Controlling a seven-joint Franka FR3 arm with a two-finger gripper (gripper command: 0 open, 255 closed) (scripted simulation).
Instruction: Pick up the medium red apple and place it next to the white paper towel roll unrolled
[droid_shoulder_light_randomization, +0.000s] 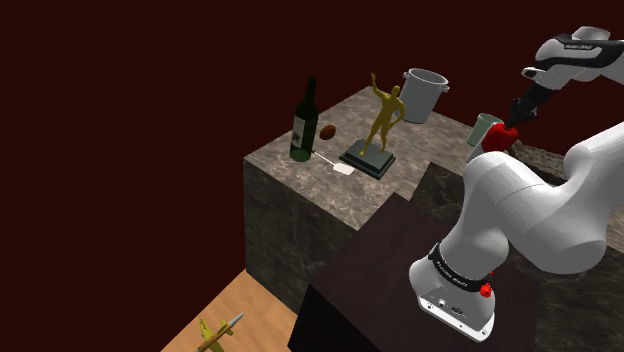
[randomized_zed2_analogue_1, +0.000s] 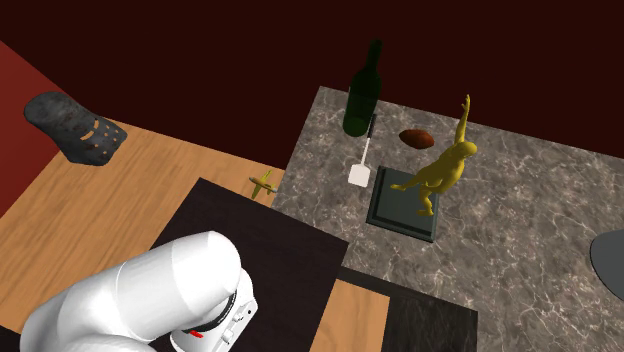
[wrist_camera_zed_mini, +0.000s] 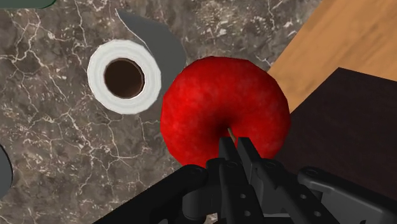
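1. The white arm (droid_shoulder_light_randomization: 540, 200) rises from its stand, elbow bent, with the wrist pitched down over the marble table (droid_shoulder_light_randomization: 420, 150).
2. The gripper (wrist_camera_zed_mini: 235, 145) has its jaws narrowed, pinching the red apple (wrist_camera_zed_mini: 222, 105) at the top (stem between them).
3. The apple hangs just beside the upright paper towel roll (wrist_camera_zed_mini: 124, 77).

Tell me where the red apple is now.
In the shoulder view's upper right, the red apple hangs at the hand; the wrist view shows it over the marbled counter beside the white paper towel roll.
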